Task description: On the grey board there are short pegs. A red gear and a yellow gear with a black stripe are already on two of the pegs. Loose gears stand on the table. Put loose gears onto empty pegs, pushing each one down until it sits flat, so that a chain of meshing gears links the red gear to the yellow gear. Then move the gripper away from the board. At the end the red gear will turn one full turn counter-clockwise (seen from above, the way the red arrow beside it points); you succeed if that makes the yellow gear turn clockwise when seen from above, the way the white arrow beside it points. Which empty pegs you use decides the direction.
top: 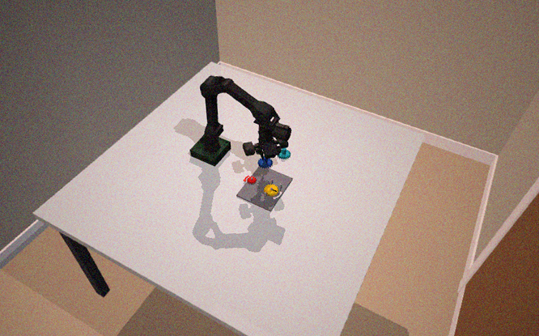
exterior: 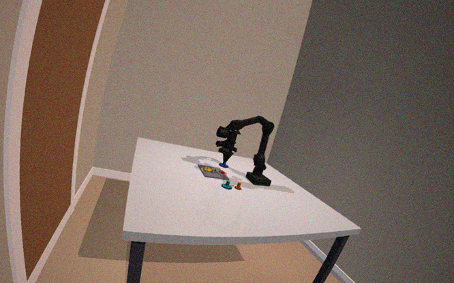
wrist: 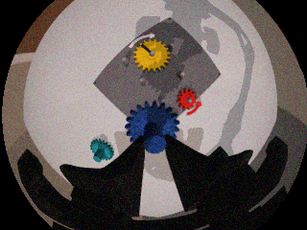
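— Looking from the top, finding what?
— Finding a blue gear (top: 265,163) (exterior: 223,165) (wrist: 139,126) gripped in the claw (top: 264,158) (exterior: 225,163) (wrist: 153,138), near the grey board (top: 252,196) (exterior: 213,175) (wrist: 115,81). Spotting a teal gear (top: 284,154) (exterior: 227,186) (wrist: 102,149), too.
— And from outside?
— Seeing that teal gear beside an orange gear (exterior: 238,186), both on the table (top: 145,205) (exterior: 190,206) (wrist: 58,72).
— And at the wrist?
— Noticing a red gear (top: 251,180) (exterior: 223,172) (wrist: 183,99) and striped yellow gear (top: 271,190) (exterior: 207,169) (wrist: 158,59) apart on the board, with bare pegs (wrist: 142,81) around. Seeing the blue gear overlap the board's near corner, pinched by narrowly spaced fingertips.

Orange gear (exterior: 238,186) hidden from wrist view, board pegs blurred
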